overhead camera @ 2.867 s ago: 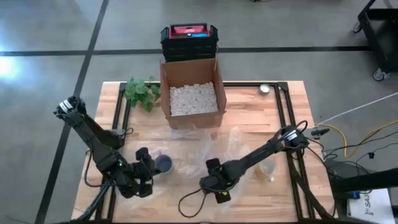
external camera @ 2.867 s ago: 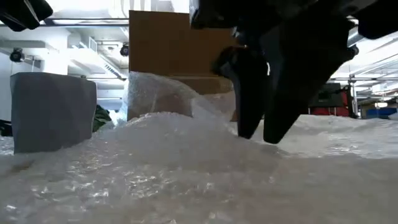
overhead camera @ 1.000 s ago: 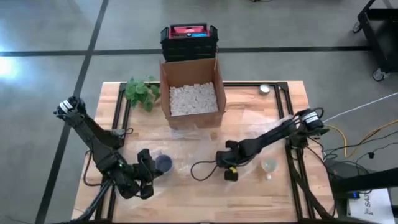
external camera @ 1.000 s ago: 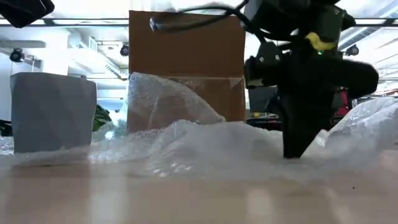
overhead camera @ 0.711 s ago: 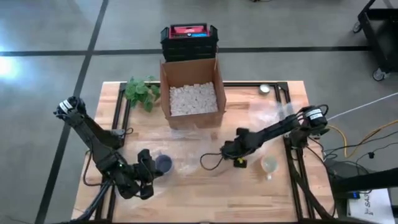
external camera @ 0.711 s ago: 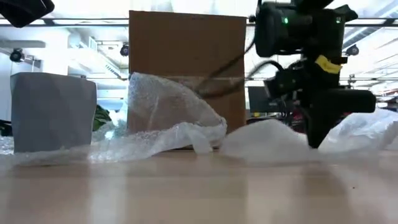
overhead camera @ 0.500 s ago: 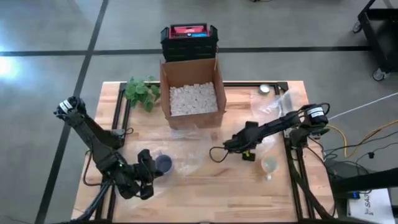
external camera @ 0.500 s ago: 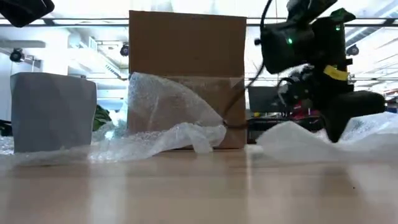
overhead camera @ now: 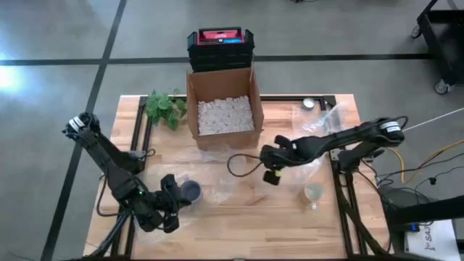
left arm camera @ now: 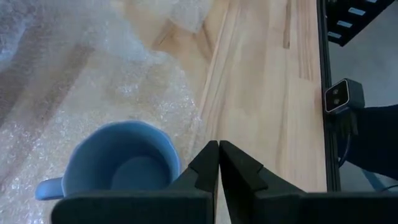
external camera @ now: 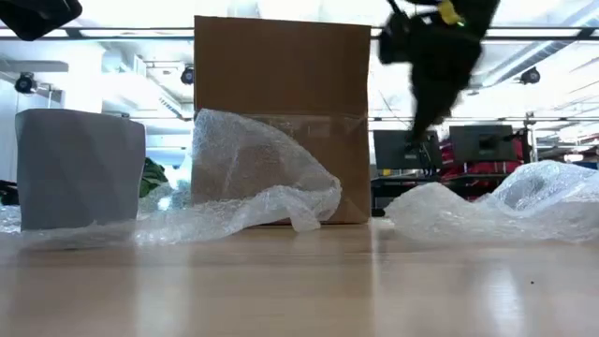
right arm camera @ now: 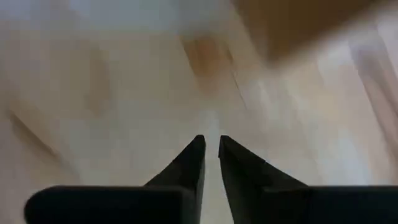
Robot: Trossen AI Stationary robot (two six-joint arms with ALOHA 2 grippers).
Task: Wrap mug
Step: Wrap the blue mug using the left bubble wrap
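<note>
High view: wooden table (overhead camera: 341, 217) on a grey concrete floor, black crates beyond the far edge. Open box (overhead camera: 223, 110) at far centre holds white packing bits; plant (overhead camera: 164, 107) just left of it. Mug (overhead camera: 190, 191) sits upright, empty, at near left on a sheet of bubble wrap (overhead camera: 225, 177) that spreads right toward the table middle, probably laid under it so it can be folded over. Left gripper (overhead camera: 169, 205) rests just beside the mug, likely steadying it. Right gripper (overhead camera: 270, 174) hangs at centre right over bare table, crumpled wrap to its right; a small clear cup (overhead camera: 313, 192) stands near right, contents too small to tell.

Low view: workshop with monitors behind. Mug (external camera: 80, 168) at left, wrap (external camera: 253, 201) bunched in front of the box (external camera: 281, 117), a second mound of wrap at right. Right gripper (external camera: 435, 56) is lifted clear of the table, nothing hanging from it.

Left wrist view: fingers (left arm camera: 202, 171) pressed together, pinching nothing visible, right beside the mug (left arm camera: 121, 165) rim; mug interior is empty, wrap (left arm camera: 112, 81) under it.

Right wrist view: blurred table below; fingers (right arm camera: 194, 158) nearly closed with a thin gap, holding nothing visible.
</note>
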